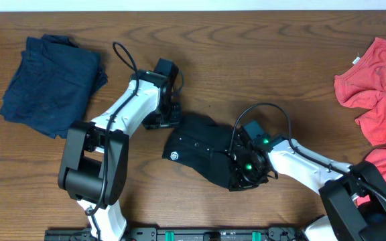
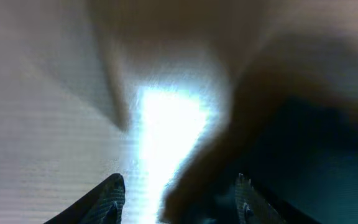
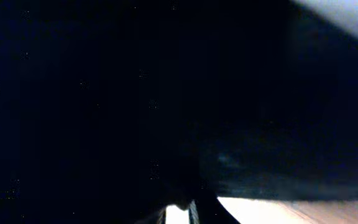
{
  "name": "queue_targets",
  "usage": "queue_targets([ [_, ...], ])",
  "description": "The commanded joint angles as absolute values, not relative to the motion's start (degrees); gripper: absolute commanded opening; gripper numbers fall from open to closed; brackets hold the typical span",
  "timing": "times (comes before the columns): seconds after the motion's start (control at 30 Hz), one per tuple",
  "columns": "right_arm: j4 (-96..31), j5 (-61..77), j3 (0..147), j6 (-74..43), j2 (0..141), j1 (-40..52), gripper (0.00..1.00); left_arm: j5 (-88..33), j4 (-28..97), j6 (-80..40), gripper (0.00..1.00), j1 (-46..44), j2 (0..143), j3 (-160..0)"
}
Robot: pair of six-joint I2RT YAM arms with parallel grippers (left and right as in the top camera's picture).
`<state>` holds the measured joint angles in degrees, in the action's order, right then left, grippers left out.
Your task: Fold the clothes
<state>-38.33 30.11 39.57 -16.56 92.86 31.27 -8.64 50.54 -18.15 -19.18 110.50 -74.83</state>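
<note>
Although glare washes out much of the left wrist view, we can see the left gripper (image 1: pixel 163 120) with its fingers (image 2: pixel 112 198) spread well apart. The gap between them shows bright table (image 1: pixel 246 53) wood, and a dark blur of cloth reaches in from the right-hand finger's side. From overhead it sits low at the far left edge of the black shirt (image 1: pixel 196 150). We cannot tell whether it is touching the fabric or just beside it.

The right gripper (image 1: pixel 241 167) is sunk into the shirt's right end. In its own wrist view the jaws stand almost together at the lower edge, with black cloth filling nearly everything around them. We read it as opening its jaws.

The shirt lies as a bunched mound near the middle of the table, closer to the front edge, between the two grippers. The navy-blue garment (image 1: pixel 49 84) lies roughly folded toward the far left corner, well apart from both grippers. The coral-red garment (image 1: pixel 380 73) is crumpled along the right edge, running from the far right corner toward the front.

A small white logo (image 1: pixel 175 156), roughly hexagonal, shows on the shirt's front left part. The tiny white marks beside it are too small for us to read. A white label (image 1: pixel 356 61) sits on the coral-red garment, and we can read no writing on it.
</note>
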Motion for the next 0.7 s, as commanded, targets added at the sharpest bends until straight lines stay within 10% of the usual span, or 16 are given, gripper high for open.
queue_targets([
  [0.0,-38.13,19.11,39.33,-21.10,93.78,28.73,0.16,-8.60,51.44,-18.39,0.57,-19.09,111.59,-71.96],
  [0.67,-47.68,20.56,61.21,-9.91,92.36,13.17,0.31,-3.64,54.13,-24.53,0.54,-18.48,98.43,-69.34],
])
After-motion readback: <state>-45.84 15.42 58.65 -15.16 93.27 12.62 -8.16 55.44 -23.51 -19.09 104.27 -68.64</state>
